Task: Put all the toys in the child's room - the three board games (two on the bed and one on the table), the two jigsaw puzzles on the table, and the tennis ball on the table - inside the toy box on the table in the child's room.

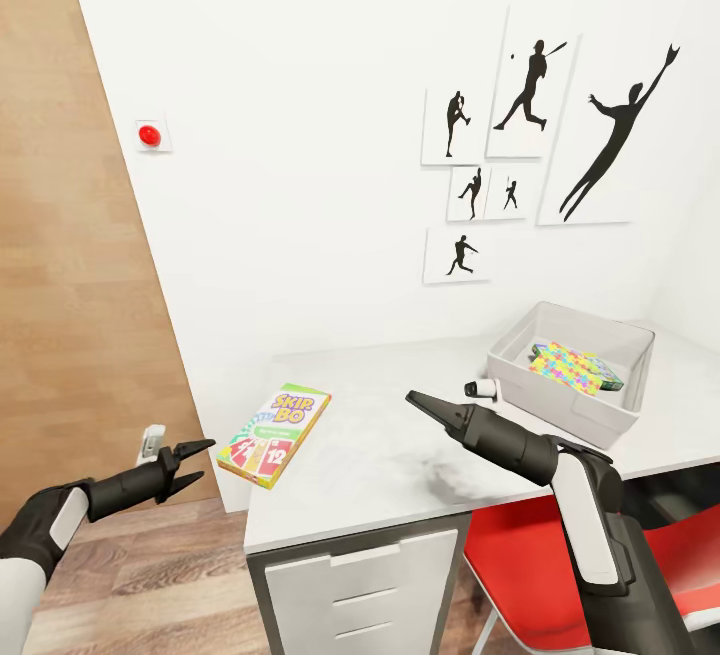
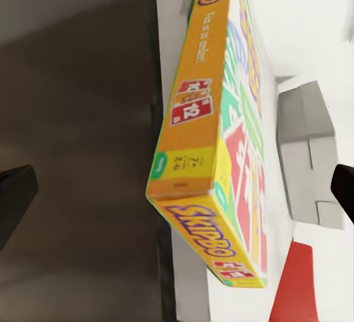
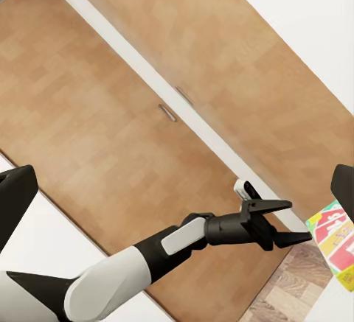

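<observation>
The SKIP-BO box (image 1: 274, 434) is seen lying flat on the pale grey worktop (image 1: 400, 455), at its near left corner, with one edge reaching a little over the side of the worktop. It is a small flat card box, yellow-orange on its narrow sides; its lid is printed in green, white and red with the name in purple letters and red cards marked "12". The left end effector (image 1: 195, 463) is held just beside this box, off the edge of the worktop, and its two fingers are spread apart with nothing between them; in the left wrist view the box (image 2: 214, 152) is framed between the two dark fingertips. The right end effector (image 1: 418, 401) is held over the worktop, to the right of the box and well apart from it; its fingers are spread apart. Beyond the right end effector a white toy box (image 1: 570, 375) is placed, and a colourful jigsaw puzzle (image 1: 572, 367) is lying inside it.
</observation>
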